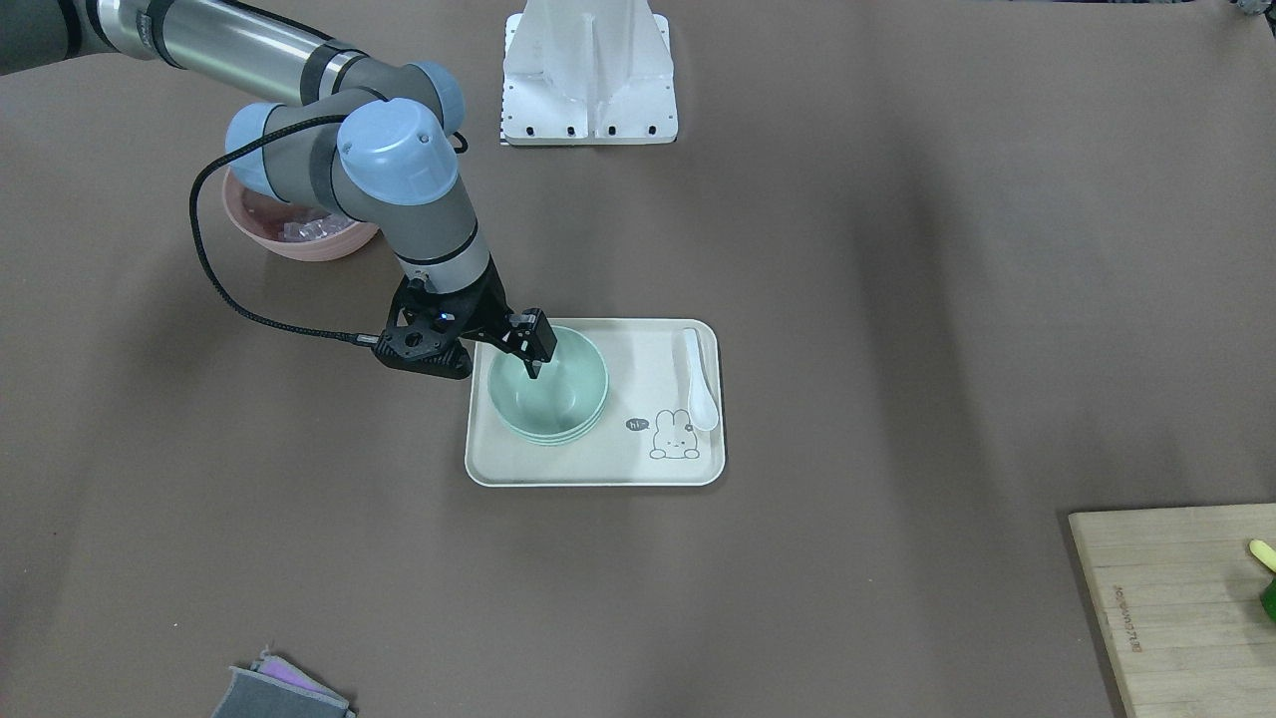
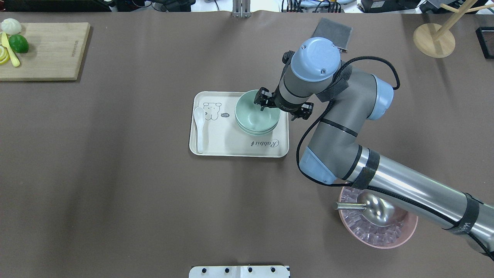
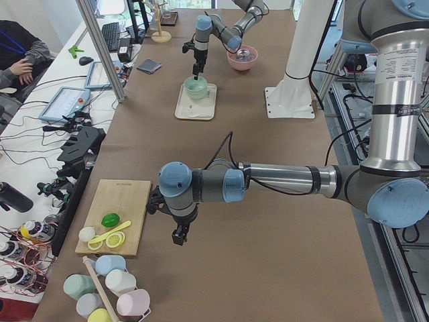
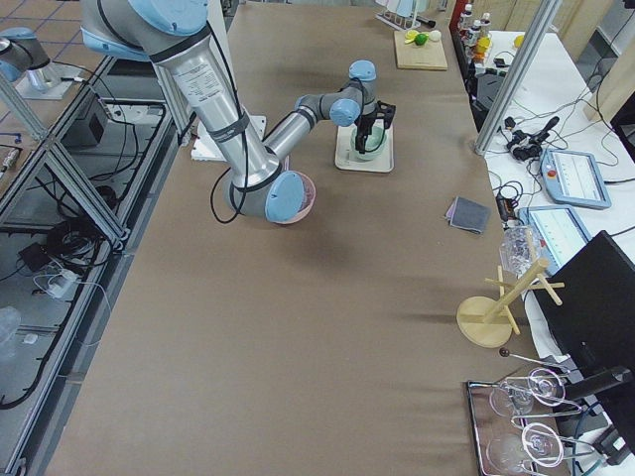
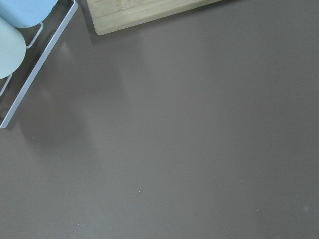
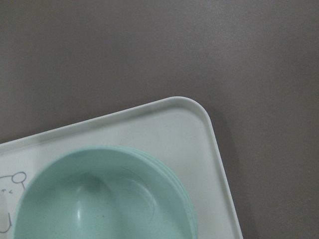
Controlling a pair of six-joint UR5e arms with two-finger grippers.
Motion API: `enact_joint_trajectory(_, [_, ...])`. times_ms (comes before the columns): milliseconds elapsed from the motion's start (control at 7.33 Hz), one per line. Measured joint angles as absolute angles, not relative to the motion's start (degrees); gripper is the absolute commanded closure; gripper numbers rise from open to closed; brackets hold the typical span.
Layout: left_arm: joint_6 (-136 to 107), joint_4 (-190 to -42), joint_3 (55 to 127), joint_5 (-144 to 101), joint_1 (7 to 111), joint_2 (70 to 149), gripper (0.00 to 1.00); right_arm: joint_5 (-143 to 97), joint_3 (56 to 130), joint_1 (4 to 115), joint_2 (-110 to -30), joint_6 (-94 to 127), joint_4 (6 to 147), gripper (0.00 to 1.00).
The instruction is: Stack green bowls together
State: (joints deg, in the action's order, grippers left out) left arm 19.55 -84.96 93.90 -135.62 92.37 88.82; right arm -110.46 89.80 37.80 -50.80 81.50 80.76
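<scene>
the green bowls [image 1: 560, 401] sit nested in one stack on the rabbit tray [image 1: 598, 457], so stacking appears complete; the right gripper [image 1: 535, 367] straddles the top rim, its jaws open, with only retreat apparently left.

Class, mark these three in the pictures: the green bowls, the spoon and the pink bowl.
green bowls [image 1: 563, 391]: front-facing view, inside of the top bowl.
spoon [image 1: 704, 407]: front-facing view, its scoop end.
pink bowl [image 1: 304, 249]: front-facing view, its outer wall.
</scene>
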Motion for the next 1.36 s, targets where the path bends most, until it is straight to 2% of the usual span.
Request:
enact_joint_trajectory(273, [18.7,-84.8,94.1,-135.7,92.4,88.9,0.01,-111.1,90.1,40.3,-51.5,78.0,81.1,0.00])
enact_joint_trajectory(545, [16.0,-85.1,94.2,-135.8,92.4,88.9,0.01,-115.0,90.4,46.1,-55.4,67.3,81.1,0.00])
enact_joint_trajectory(1364, [14.7,-85.1,93.9,-135.6,92.4,89.1,0.01,-130.0,90.8,78.5,-81.0,16.7,81.4,0.00])
